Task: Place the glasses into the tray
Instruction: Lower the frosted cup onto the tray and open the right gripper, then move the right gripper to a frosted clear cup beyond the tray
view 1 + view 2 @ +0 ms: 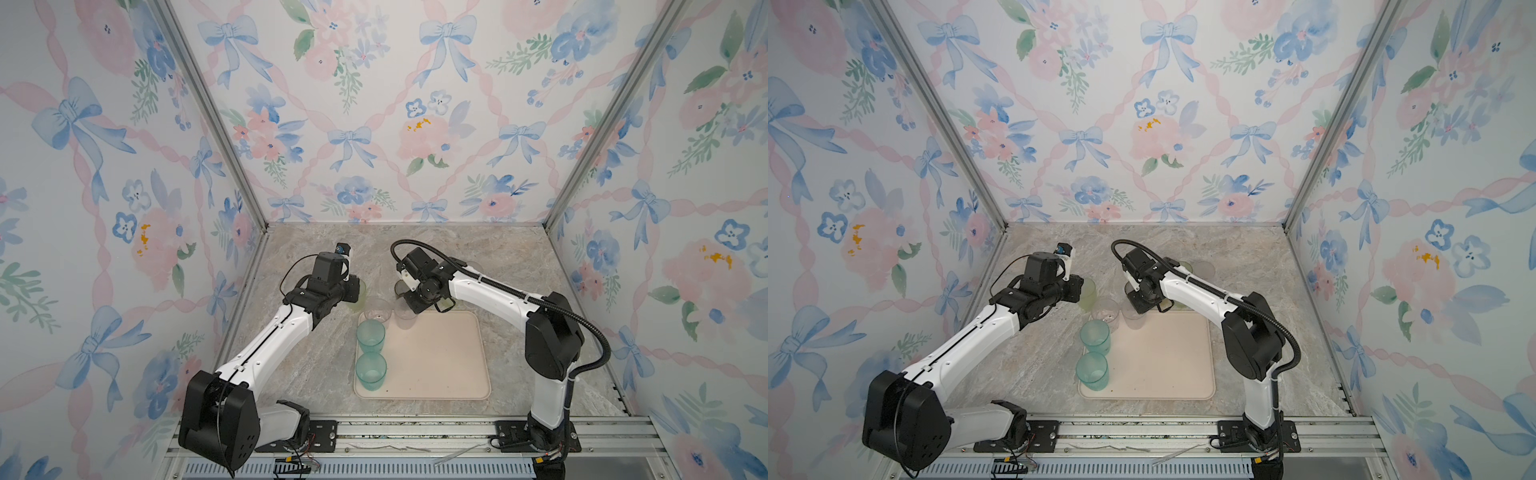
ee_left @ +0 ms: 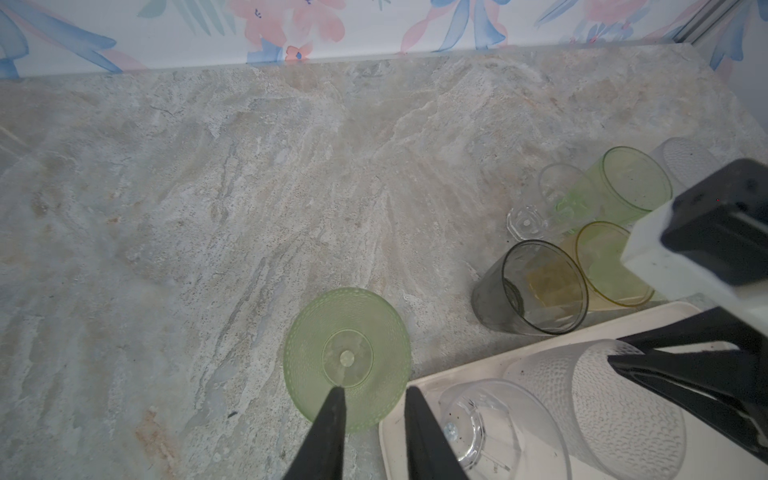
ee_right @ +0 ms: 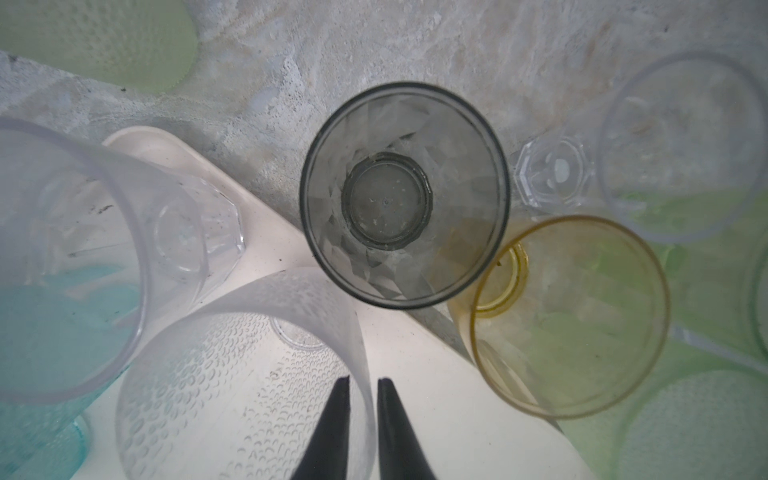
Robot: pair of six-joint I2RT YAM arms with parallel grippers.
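Glasses (image 1: 371, 336): I counted four in the tray (image 1: 440, 361), the rest outside; left gripper (image 2: 374, 390) narrow and empty, right gripper (image 3: 363, 380) barely parted astride the frosted tumbler (image 3: 216, 374)'s rim.

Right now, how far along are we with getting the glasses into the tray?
Done: two teal glasses and a clear glass stand in the tray. In hand: the right pincer straddles a frosted glass rim on the tray; grip unclear. The left pincer, open, is over a green glass rim on the table. Left: grey glass, amber glass and others beyond the tray.
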